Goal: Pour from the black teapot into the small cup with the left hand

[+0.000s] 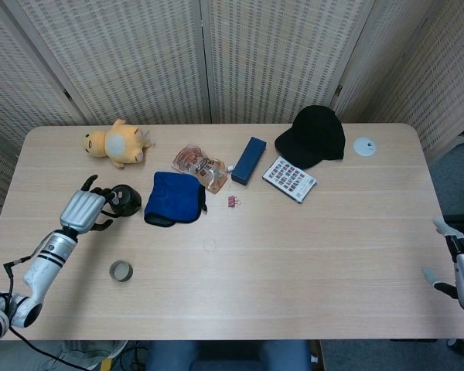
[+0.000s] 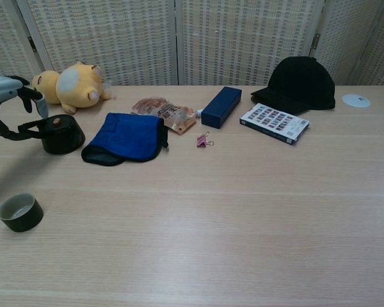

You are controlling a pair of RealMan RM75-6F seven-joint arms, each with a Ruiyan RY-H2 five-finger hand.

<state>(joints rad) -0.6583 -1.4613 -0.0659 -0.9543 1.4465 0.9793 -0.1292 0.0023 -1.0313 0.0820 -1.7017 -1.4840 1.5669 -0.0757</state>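
Note:
The black teapot (image 1: 124, 199) (image 2: 63, 133) stands upright on the table at the left, its handle pointing left. My left hand (image 1: 85, 209) (image 2: 8, 93) is right beside that handle, fingers apart and curving around it; a firm grip is not visible. The small dark cup (image 1: 121, 270) (image 2: 19, 212) stands empty near the front edge, nearer than the teapot. My right hand (image 1: 462, 267) hangs off the table's right front corner, fingers spread and holding nothing.
A blue cloth (image 1: 174, 198) lies just right of the teapot, a yellow plush toy (image 1: 116, 144) behind it. Further right are a snack packet (image 1: 199, 165), a pink clip (image 1: 233, 202), a blue box (image 1: 248, 161), a card pack (image 1: 289, 178), a black cap (image 1: 313, 136) and a white disc (image 1: 363, 146).

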